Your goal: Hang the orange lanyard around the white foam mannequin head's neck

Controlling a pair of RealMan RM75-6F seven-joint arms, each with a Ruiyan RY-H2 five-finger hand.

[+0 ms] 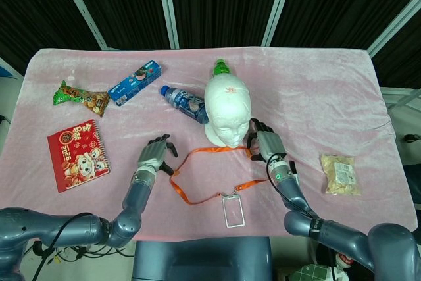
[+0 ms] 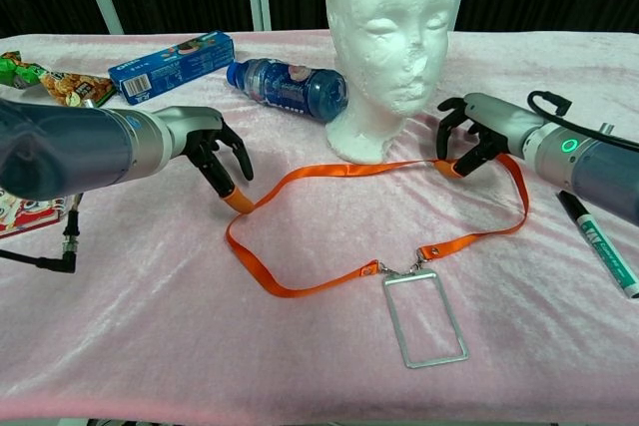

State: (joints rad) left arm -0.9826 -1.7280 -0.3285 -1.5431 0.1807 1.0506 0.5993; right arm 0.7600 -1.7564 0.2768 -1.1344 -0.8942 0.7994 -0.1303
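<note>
Lanyard: orange ribbon, flat loop on the cloth between both hands, badge holder at its near end. Judged light, limp, thin, so it needs pinching. Right hand fingertips curl onto the strap beside the mannequin head; grip uncertain. Left hand fingers spread, tips at the strap's left bend, not yet holding. Best holds: those two side runs.

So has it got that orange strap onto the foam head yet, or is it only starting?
Only starting. The lanyard lies flat on the table in front of the head, its badge holder nearest the robot; nothing is round the neck. The right hand is at the strap's right end and the left hand at its left bend, neither lifting. Gripping, raising and looping it over the head remain.
</note>
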